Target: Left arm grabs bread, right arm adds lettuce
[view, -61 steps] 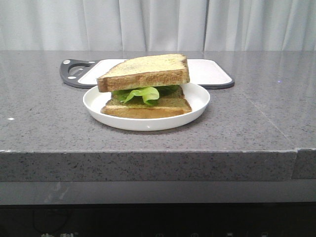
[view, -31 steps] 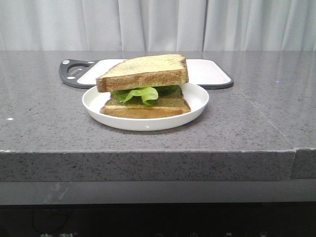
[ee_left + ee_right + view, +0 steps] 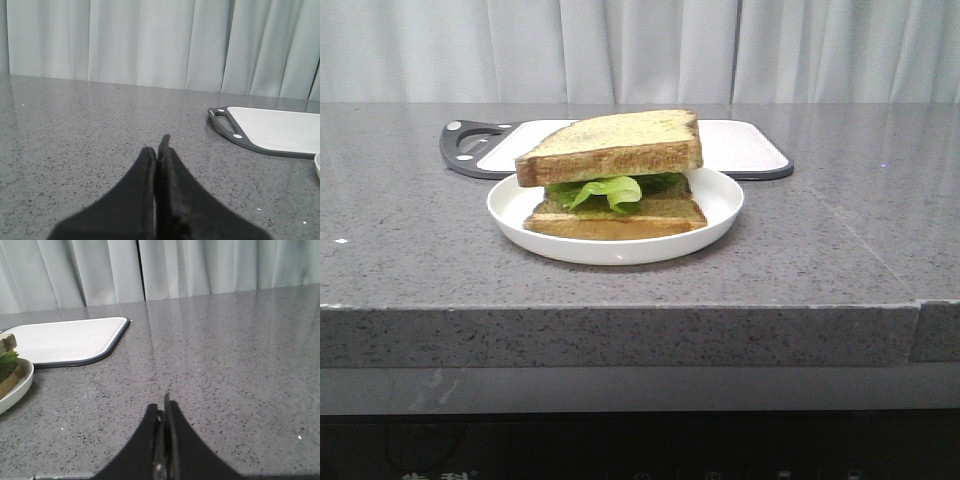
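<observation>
Both arms out of the front view, left gripper (image 3: 157,150) and right gripper (image 3: 165,410) pressed closed, empty, over speckled grey counter (image 3: 840,230) before pale curtain (image 3: 640,50).

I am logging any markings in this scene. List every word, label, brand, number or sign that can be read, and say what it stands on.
No text can be read on the bread, the plate, the cutting board or the counter.
Pale marks on the dark panel below the counter: cut off by the picture edge and too blurred to read.
</observation>
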